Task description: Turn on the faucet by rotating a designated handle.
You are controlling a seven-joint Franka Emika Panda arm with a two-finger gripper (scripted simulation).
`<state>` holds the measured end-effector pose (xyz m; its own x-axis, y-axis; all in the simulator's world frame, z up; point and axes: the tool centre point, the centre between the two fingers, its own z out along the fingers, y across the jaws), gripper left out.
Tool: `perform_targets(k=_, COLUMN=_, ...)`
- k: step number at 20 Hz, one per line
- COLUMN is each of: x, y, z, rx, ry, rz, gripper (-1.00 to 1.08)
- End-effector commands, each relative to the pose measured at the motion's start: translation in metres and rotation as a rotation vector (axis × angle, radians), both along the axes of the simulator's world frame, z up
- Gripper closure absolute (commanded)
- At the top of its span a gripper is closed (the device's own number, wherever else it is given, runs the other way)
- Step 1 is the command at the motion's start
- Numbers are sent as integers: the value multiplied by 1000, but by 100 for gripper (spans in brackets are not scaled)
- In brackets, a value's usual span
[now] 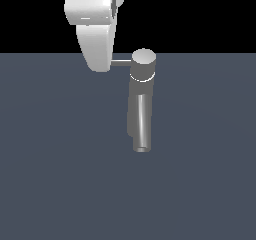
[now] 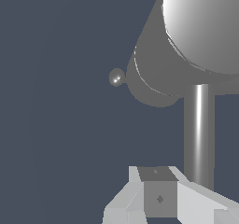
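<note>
Gripper [image 1: 100, 59] at free end of handle [image 1: 121, 62] (jaw state not discernible), left of faucet [image 1: 141, 91] cap in exterior view; spout [image 1: 142, 124] toward camera.

A flat, dark blue-grey bench [image 1: 55, 174] is filling the lower part of the exterior view, running from the near edge to a straight far edge. Behind it, a plain black background [image 1: 200, 14] is spreading across the top. In the wrist view, the same bench surface [image 2: 56, 101] is showing.
</note>
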<state>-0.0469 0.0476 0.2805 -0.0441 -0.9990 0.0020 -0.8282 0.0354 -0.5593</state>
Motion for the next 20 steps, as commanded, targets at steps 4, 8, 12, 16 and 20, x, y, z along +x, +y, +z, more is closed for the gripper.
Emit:
perform_targets(k=4, x=-14, y=2, z=-10, rx=0, ry=0, rz=0, gripper=108)
perform_targets(k=8, x=-25, y=3, z=-17, rx=-1, ry=0, rz=0, gripper=108)
perform_targets(k=12, x=-36, y=5, z=-24, rx=-1, ry=0, rz=0, gripper=108)
perform_targets(k=16, x=-36, y=11, z=-24, rx=1, ry=-7, rz=10, gripper=108)
perform_targets(k=20, x=-41, y=6, z=-27, rx=1, ry=-7, rz=10, gripper=108)
